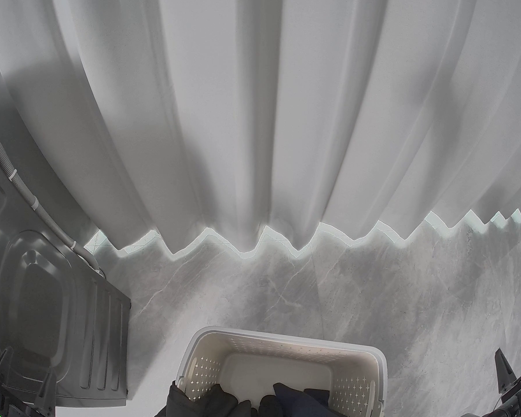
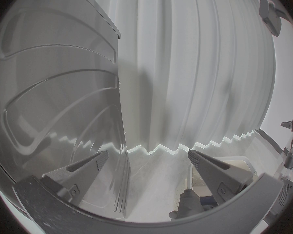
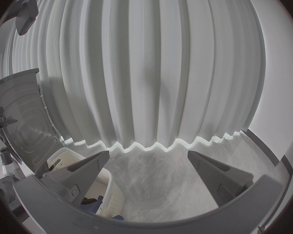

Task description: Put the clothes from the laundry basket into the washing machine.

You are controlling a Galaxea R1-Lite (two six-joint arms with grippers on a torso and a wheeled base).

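Clothes (image 1: 289, 403): dark heap, near end of laundry basket (image 1: 283, 337), on floor beside washing machine (image 1: 46, 319) | left tool (image 2: 146, 155), right tool (image 3: 147, 154): both spread apart, empty | Handling, judged: soft, light, limp; pinch a raised fold from above.

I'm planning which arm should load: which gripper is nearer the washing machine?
Left. The left gripper is close beside the washing machine, by its grey panel. The right gripper is on the far side of the laundry basket, away from the machine.
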